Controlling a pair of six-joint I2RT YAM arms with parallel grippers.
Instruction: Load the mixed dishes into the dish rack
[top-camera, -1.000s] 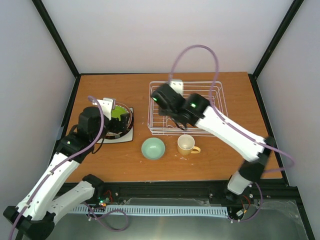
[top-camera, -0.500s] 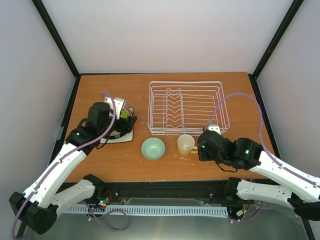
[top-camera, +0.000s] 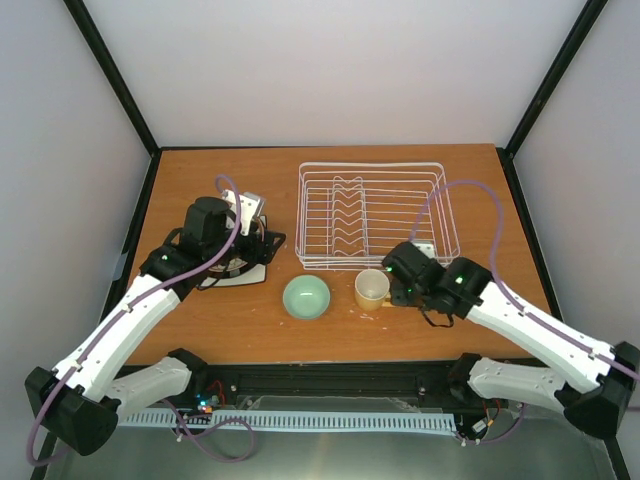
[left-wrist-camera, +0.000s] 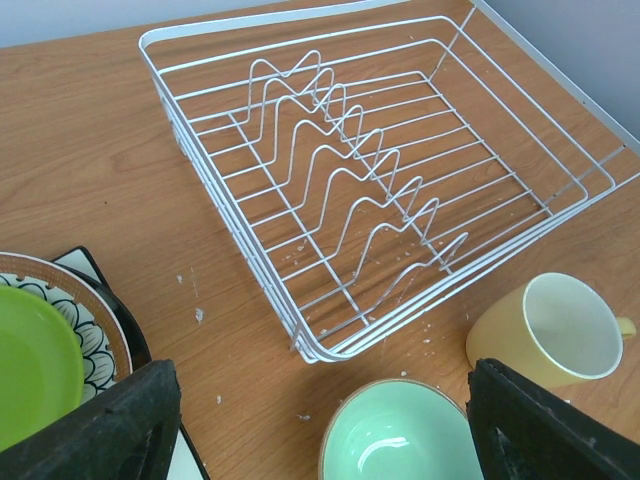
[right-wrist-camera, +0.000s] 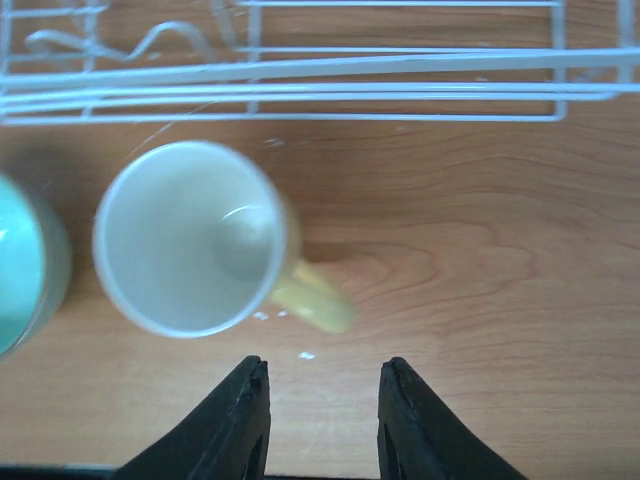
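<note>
Just ahead of the slightly parted, empty right jaws, yellow mug (right-wrist-camera: 190, 238) upright, handle toward them.

The table (left-wrist-camera: 90, 150) is seen as smooth, matt wood with a warm brown grain, dusted with pale specks. The dish rack (top-camera: 372, 215) is formed of thin wire coated in smooth white. A glossy glaze with a bright highlight is shown on the mint-green bowl (left-wrist-camera: 395, 440). The yellow mug (right-wrist-camera: 190, 240) and lime-green plate (left-wrist-camera: 30, 360) look smooth, like glazed ceramic. Matt black plastic is seen on the fingers (left-wrist-camera: 110, 420) of the left gripper (left-wrist-camera: 320, 400) and the right gripper (right-wrist-camera: 318, 420).
</note>
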